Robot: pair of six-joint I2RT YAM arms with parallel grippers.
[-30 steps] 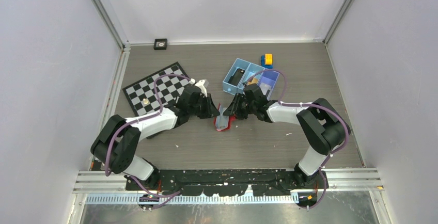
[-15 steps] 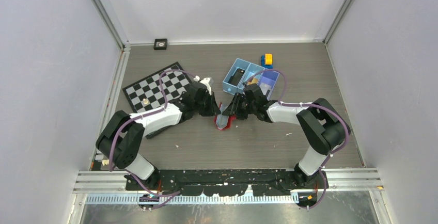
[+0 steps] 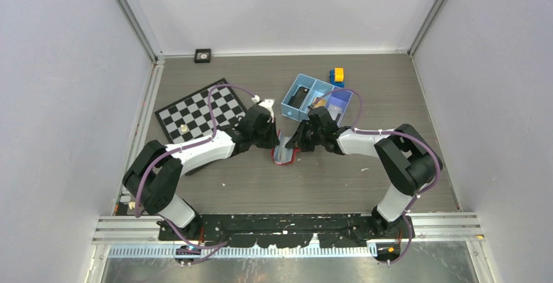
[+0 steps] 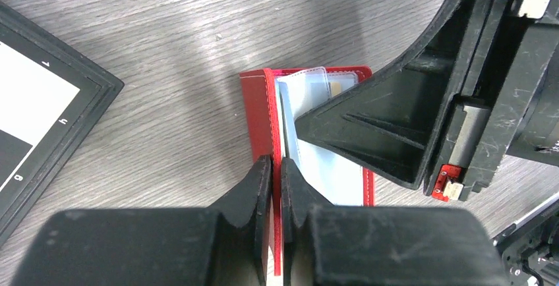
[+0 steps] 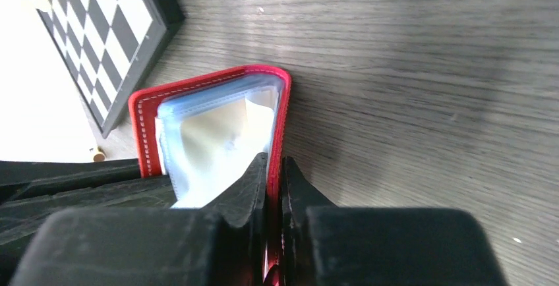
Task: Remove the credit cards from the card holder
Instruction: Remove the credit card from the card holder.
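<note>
The red card holder (image 3: 285, 153) lies open on the table between both arms, its pale blue-grey lining up. My left gripper (image 4: 276, 165) is shut on the holder's left red flap (image 4: 257, 111). My right gripper (image 5: 272, 161) is shut on the opposite red flap (image 5: 280, 124). A pale, greyish card (image 4: 310, 91) sits in a clear sleeve with an orange-gold bit (image 4: 336, 87) beside it. In the right wrist view a cream-coloured card (image 5: 221, 134) shows inside the lining. The right gripper's body (image 4: 422, 101) covers much of the holder in the left wrist view.
A chessboard (image 3: 199, 112) lies left of the holder, close to the left arm. A blue three-compartment tray (image 3: 317, 98) stands behind the right gripper, with a yellow and blue block (image 3: 336, 75) beyond it. A small black object (image 3: 203, 55) sits at the back wall.
The left gripper has closed tighter on the holder's left flap. The holder has spread open flatter between the two grippers. The right gripper has closed further.
</note>
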